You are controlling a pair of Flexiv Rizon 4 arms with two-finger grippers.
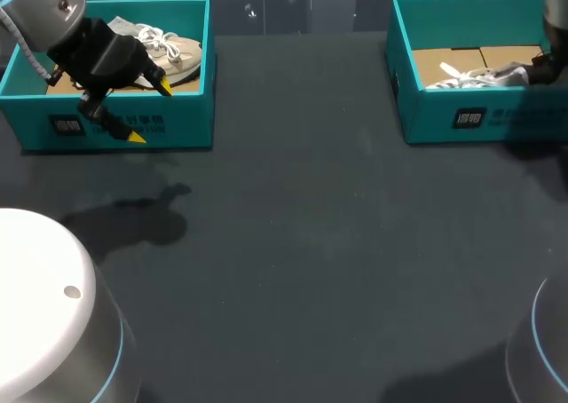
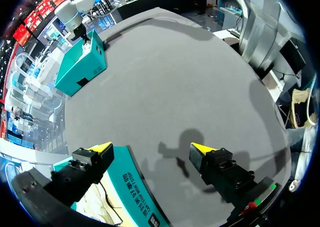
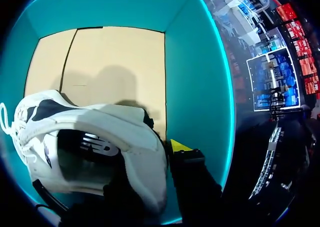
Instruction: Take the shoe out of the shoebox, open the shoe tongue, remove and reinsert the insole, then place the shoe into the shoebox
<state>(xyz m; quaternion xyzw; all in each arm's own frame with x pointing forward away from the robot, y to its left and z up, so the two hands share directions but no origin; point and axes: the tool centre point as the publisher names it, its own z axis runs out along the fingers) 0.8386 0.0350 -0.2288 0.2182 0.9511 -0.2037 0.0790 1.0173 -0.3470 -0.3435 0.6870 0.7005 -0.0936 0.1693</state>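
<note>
One shoe (image 1: 475, 77) runs left from the right gripper (image 1: 535, 66) at its heel, hold untellable; left gripper (image 2: 150, 149) hangs released, well apart.

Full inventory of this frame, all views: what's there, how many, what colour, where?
left shoebox: 1, teal with a tan cardboard floor, far left of the table
right shoebox: 1, teal with a tan cardboard floor, far right of the table
left shoe: 1, white and beige, laced, inside the left shoebox
right shoe: 1, white, inside the right shoebox
table: 1, dark grey, under both boxes
rounded housings: 2, white and grey, near corners of the head view
left gripper: 1, black with yellow tips, open, straddling the left shoebox's front wall
right gripper: 1, black, down in the right shoebox at the shoe's heel end
</note>
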